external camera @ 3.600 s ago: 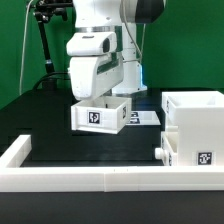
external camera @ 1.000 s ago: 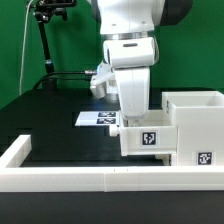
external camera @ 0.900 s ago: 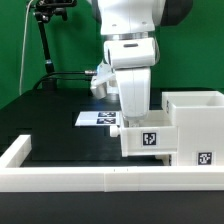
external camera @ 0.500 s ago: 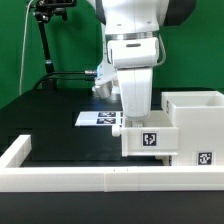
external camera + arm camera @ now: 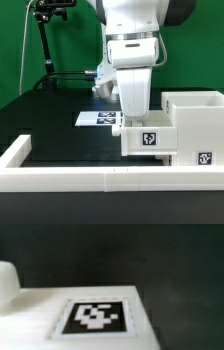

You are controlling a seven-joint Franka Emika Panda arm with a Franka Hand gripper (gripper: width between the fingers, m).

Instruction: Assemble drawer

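A small white open-topped tray with a black-and-white tag on its front stands pressed against the side of the tall white housing, at the exterior view's right. My gripper reaches down from above into the tray, behind its near wall, and looks shut on it; the fingertips are hidden by the hand and the tray. The wrist view shows the tray's white face and its tag very close, with no fingers in sight. I cannot make out a second tray on its own.
A low white border wall runs along the front and left of the black table. The marker board lies flat behind the tray. A black stand with cables rises at the back left.
Since 3.6 s ago the gripper has carried the tray from the middle of the table rightward to the housing. Over the last second it has barely moved.
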